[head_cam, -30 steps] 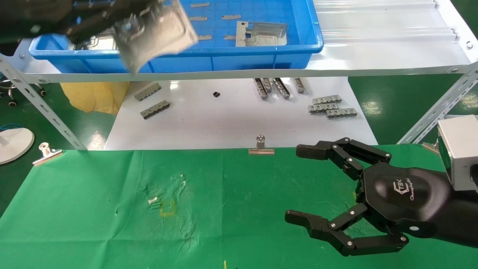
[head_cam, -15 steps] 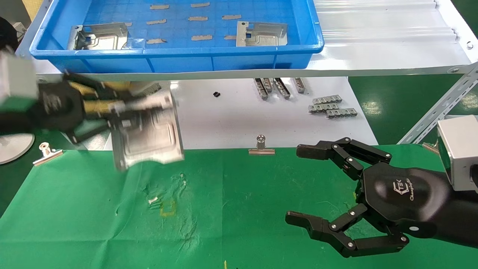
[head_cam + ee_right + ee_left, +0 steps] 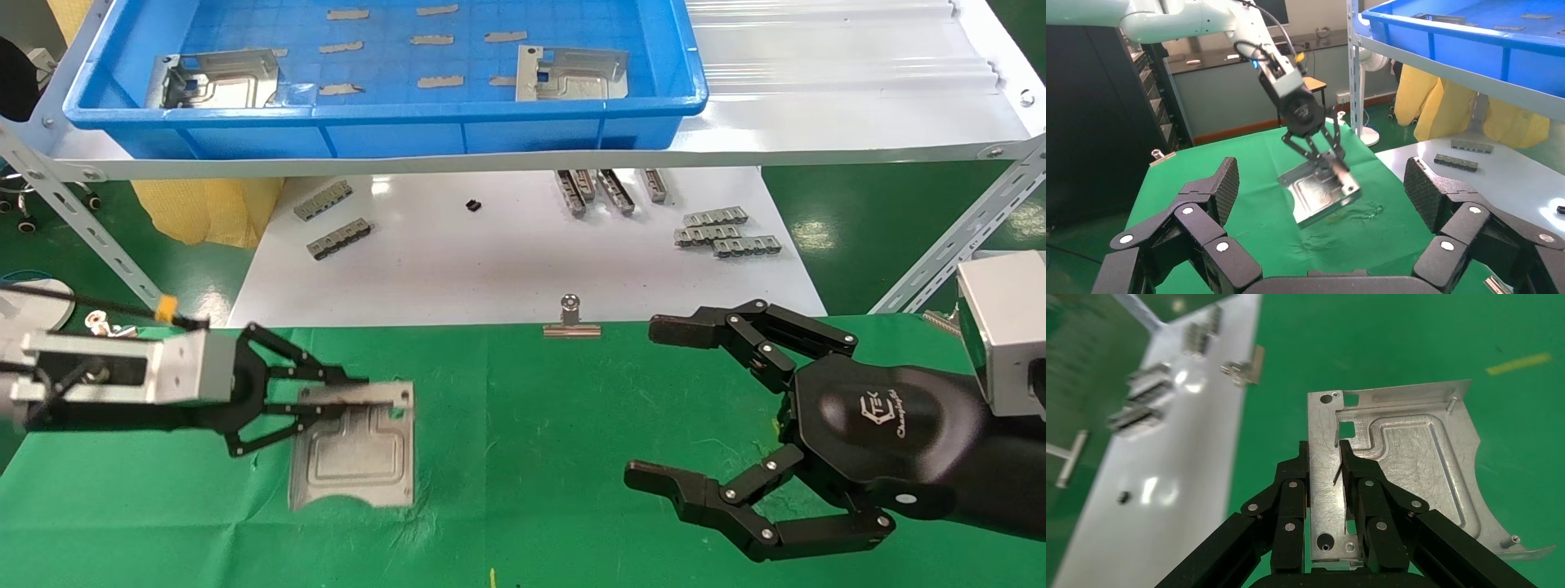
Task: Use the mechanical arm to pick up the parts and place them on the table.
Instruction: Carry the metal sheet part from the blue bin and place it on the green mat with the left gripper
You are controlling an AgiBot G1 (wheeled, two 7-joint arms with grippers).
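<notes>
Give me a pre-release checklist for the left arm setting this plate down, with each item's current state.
1. Left gripper shut on the held plate: ok.
2. Plate above the green table: ok.
3. Plate resting flat on the cloth: not ok; the right wrist view shows it tilted.
4. Green cloth beneath free of other parts: ok.
5. Right gripper open, away from the drop spot: ok.
6. Plates left in the blue bin: two.
</notes>
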